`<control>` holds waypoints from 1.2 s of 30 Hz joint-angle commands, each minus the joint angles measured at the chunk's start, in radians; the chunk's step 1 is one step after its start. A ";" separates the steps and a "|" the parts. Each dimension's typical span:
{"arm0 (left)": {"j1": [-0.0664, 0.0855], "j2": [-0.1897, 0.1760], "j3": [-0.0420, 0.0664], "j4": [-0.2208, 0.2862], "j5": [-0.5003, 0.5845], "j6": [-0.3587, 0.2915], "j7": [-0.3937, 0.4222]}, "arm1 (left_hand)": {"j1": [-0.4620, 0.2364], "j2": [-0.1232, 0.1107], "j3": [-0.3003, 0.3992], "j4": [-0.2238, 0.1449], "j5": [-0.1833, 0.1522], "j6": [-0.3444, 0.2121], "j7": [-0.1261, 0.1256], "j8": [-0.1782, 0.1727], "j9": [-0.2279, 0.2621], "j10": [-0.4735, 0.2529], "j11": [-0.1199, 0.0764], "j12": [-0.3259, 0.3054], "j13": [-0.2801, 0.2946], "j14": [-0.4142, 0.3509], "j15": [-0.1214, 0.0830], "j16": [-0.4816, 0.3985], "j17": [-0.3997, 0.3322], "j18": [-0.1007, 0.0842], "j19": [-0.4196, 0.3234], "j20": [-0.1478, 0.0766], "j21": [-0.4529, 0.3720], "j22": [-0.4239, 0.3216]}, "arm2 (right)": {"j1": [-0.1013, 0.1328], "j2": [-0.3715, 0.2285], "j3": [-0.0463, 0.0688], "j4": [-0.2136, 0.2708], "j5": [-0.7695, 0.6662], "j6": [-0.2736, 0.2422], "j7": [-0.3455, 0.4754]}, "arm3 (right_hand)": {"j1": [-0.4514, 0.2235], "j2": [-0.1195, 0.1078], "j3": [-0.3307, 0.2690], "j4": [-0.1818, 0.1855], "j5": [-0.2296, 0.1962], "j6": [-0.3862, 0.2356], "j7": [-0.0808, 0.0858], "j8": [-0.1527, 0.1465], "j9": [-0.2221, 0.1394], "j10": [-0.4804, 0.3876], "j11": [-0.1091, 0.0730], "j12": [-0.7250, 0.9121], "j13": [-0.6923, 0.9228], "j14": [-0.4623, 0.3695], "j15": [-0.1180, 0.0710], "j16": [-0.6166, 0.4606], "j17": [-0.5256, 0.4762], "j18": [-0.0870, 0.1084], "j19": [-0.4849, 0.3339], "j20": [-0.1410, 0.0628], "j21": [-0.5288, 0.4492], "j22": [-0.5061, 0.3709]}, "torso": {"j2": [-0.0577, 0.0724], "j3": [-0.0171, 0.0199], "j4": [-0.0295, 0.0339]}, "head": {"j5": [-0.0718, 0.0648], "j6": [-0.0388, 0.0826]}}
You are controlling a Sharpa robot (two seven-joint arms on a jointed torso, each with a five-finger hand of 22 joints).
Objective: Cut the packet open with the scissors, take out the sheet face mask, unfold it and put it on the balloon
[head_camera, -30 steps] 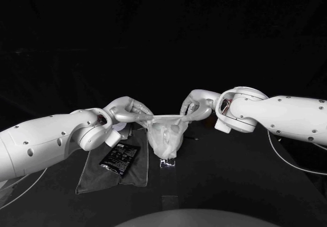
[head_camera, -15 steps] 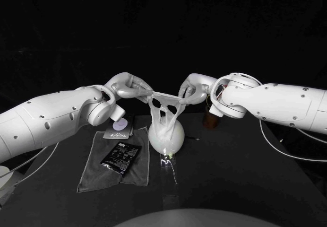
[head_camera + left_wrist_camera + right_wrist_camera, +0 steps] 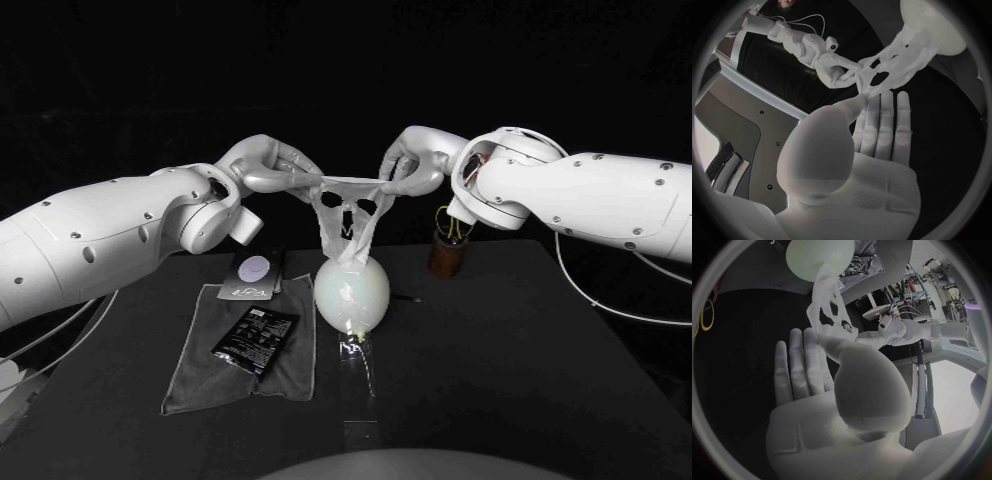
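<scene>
Head view: left hand (image 3: 271,170) and right hand (image 3: 415,168) each have fingers pinched on a top corner of the sheet mask (image 3: 348,208). It is stretched between them above the balloon (image 3: 352,292), lower end reaching the balloon's top. Mask looks limp, thin, probably wet and tear-prone. Grip the top edge, low tension.

Head view: my white arms (image 3: 101,240) and the sheet mask (image 3: 348,208) stand bright against a black background; the dark surface (image 3: 490,340) takes only dim light, and the balloon (image 3: 352,292) carries a soft sheen. Wrist views: my left hand (image 3: 874,152) and right hand (image 3: 814,405) are evenly pale; straight edges bow toward the dark circular rim, where bright patches glare.
</scene>
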 commanded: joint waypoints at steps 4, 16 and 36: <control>0.012 -0.080 0.007 0.157 0.038 0.041 -0.001 | -0.001 0.010 0.004 -0.002 0.003 0.001 0.003 0.003 0.104 0.003 0.004 -0.004 0.002 -0.003 0.003 -0.006 0.001 0.015 -0.011 0.001 0.004 0.002 | 0.020 -0.102 0.001 0.158 0.047 0.041 0.012 | 0.002 0.009 -0.001 -0.008 0.003 0.005 -0.001 0.003 0.009 -0.002 -0.008 -0.006 0.000 0.002 0.000 -0.006 0.001 0.011 0.005 -0.001 0.001 0.001 | -0.004 0.0001 0.0006 | -0.004 0.017; 0.015 -0.219 0.004 0.395 0.043 0.049 -0.029 | -0.003 0.010 0.004 -0.001 0.003 0.002 0.004 0.003 0.105 0.004 0.004 -0.004 0.002 -0.002 0.003 -0.006 0.001 0.015 -0.012 0.001 0.005 0.003 | 0.027 -0.287 -0.005 0.416 0.085 0.078 -0.016 | 0.001 0.009 -0.001 -0.008 0.003 0.006 0.000 0.003 0.009 -0.002 -0.008 -0.006 0.000 0.002 0.000 -0.006 0.001 0.011 0.004 -0.001 0.000 0.001 | -0.015 -0.0026 0.0055 | -0.007 0.021; -0.044 -0.284 -0.070 0.508 0.032 0.102 -0.072 | -0.008 0.008 0.002 -0.001 0.004 0.003 0.003 0.004 0.108 0.006 0.003 -0.004 0.003 0.000 0.003 -0.006 0.002 0.014 -0.015 0.002 0.008 0.005 | -0.047 -0.316 -0.021 0.497 0.113 0.085 -0.082 | -0.001 0.009 -0.003 -0.007 0.003 0.007 -0.001 0.004 0.009 -0.001 -0.008 -0.005 0.000 0.003 0.000 -0.006 0.002 0.011 0.004 -0.001 0.000 0.001 | -0.004 -0.0057 0.0039 | -0.016 -0.031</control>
